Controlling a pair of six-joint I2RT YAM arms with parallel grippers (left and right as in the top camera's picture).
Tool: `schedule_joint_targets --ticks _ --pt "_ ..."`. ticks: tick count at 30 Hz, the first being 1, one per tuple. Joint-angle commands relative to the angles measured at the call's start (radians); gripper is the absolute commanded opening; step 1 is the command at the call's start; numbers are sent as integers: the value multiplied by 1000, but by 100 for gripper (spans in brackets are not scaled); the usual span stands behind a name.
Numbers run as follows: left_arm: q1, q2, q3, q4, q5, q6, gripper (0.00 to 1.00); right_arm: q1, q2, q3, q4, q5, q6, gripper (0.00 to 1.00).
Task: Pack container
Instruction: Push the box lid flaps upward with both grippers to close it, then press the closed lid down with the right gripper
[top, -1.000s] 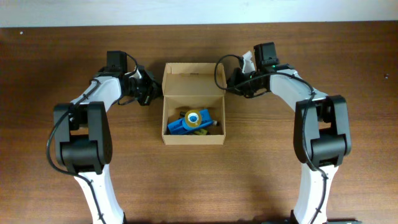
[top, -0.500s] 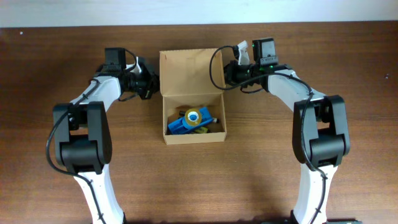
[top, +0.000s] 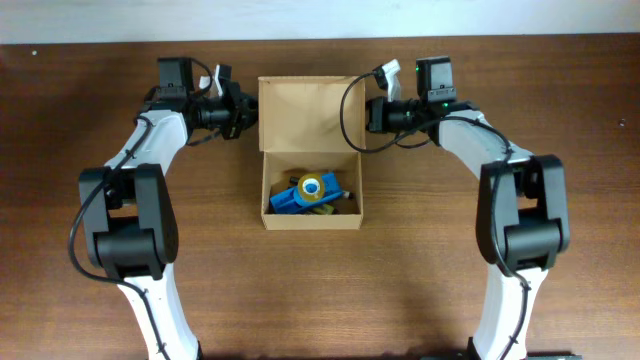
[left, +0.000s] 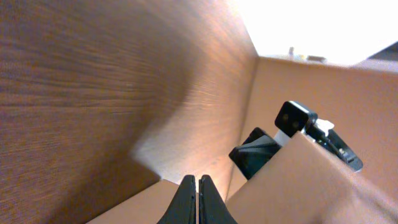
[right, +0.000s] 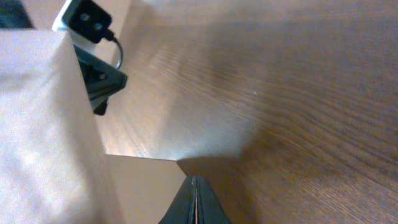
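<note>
Pushed up from beneath, at its sides, by left end effector (top: 244, 116) and right end effector (top: 371, 114), both shut, empty, under lid flap (top: 308, 112). Raised higher and nearer to closing than a second ago. Cardboard box (top: 311, 222) central on desk (top: 420, 285), blue object (top: 298, 201) inside. Likely readied for closing.

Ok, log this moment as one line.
left tool: shut, empty, lifting lid | right tool: shut, empty, lifting lid | box: open, blue item inside

White arm links (top: 152, 298), black joints and motors (top: 135, 215), looping black cables (top: 343, 108)
</note>
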Motion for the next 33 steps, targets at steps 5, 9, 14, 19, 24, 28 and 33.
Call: schedule_joint_targets --ticks 5,9,14,19,24,28,33 --pt "-2 7 64 -82 110 121 2 -2 -158 21 -18 -58 -71 4" --pt "-2 7 93 -223 109 235 2 -2 -202 21 -68 -54 -97 4" --pt "-3 7 155 -434 38 367 2 1 -247 21 -180 -44 -150 4" --pt "-7 6 257 -661 -92 486 2 30 -300 21 -330 50 -201 3" --pt "-27 6 349 -806 -216 524 2 108 -356 21 -474 209 -231 4" --pt "-34 6 430 -907 -326 523 2 196 -385 21 -562 355 -229 4" --pt "-33 6 513 -1002 -443 518 2 319 -385 21 -641 542 -211 4"
